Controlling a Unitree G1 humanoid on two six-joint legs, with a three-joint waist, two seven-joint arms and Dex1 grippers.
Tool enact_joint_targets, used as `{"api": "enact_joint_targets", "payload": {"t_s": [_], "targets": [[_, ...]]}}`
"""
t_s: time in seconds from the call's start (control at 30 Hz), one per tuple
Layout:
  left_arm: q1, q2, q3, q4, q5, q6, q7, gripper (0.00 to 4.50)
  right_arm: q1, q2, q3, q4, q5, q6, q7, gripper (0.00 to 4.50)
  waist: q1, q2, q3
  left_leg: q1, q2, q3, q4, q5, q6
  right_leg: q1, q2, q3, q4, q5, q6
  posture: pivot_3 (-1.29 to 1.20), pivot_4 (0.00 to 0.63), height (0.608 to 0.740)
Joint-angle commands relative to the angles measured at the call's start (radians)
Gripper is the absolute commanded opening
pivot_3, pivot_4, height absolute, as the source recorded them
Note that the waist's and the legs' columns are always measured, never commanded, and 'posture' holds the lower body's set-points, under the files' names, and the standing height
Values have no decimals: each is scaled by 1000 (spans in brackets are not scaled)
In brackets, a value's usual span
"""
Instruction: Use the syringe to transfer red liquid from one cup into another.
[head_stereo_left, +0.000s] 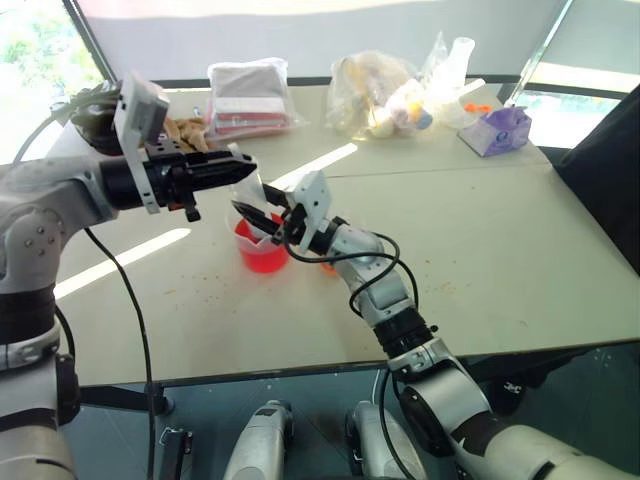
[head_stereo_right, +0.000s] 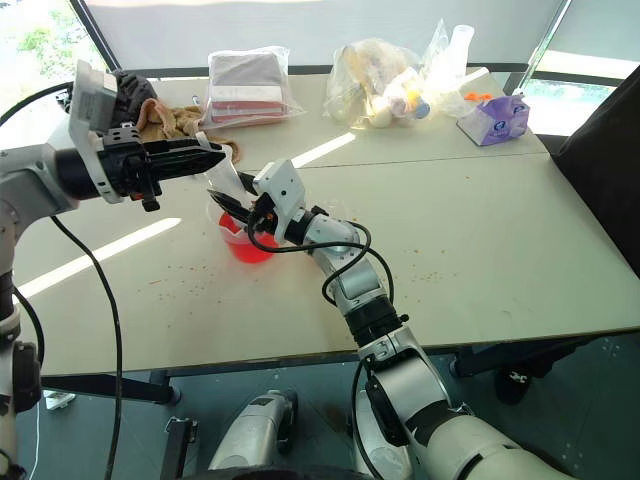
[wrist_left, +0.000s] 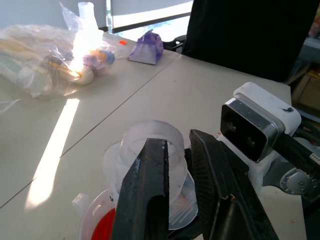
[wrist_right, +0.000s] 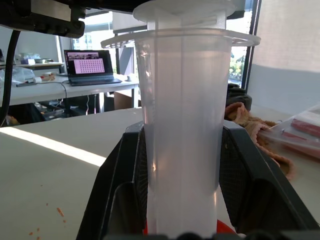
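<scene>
The syringe (head_stereo_left: 250, 195), a clear tube, stands tilted with its lower end in the larger cup (head_stereo_left: 245, 240). That cup holds the red liquid (head_stereo_left: 265, 258). My right gripper (head_stereo_left: 258, 215) is shut on the syringe barrel (wrist_right: 182, 125), one finger on each side. Level with the syringe's top, my left gripper (head_stereo_left: 243, 168) comes in from the left. Its fingers (wrist_left: 145, 190) are closing to a narrow gap just above the round plunger head (wrist_left: 152, 140). The other cup is hidden behind my right wrist.
Along the far edge of the table (head_stereo_left: 500, 260) lie a brown cloth (head_stereo_left: 185, 130), a bag of pink packets (head_stereo_left: 248, 95), a bag of toys (head_stereo_left: 385, 90) and a purple object (head_stereo_left: 497, 130). Orange specks dot the tabletop around the cup. A dark shape (head_stereo_left: 610, 170) stands at the right.
</scene>
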Motion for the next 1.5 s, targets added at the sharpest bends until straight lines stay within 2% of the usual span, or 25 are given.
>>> {"api": "enact_joint_targets", "payload": {"t_s": [0.03,0.63,1.33,1.4,1.5], "targets": [[-23,-7,4,-31,-1,-16,-9,20,-25,25,12,-16,-1,-12,5,1346,0,0,0,0,0,0,0,0,0,0,0,0,0,0,0,0,150,736],[-206,-48,20,85,51,-49,-2,20,20,43,35,-36,9,57,24,1346,0,0,0,0,0,-1,0,0,-1,0,0,0,1,0,0,0,150,736],[-202,-36,13,89,77,-45,-17,20,37,51,47,-47,-3,44,24,1346,0,0,0,0,0,-1,0,1,-1,0,0,0,1,0,0,0,150,736],[-184,-32,14,76,74,-34,-15,758,23,50,32,-52,0,49,10,1346,0,0,0,0,0,-1,0,1,-1,0,0,0,1,0,0,0,150,736],[-160,-31,24,57,64,-23,-8,1397,9,47,16,-70,9,61,-1,1346,0,0,0,0,0,-1,0,1,-1,0,0,0,1,0,0,0,150,736]]}}
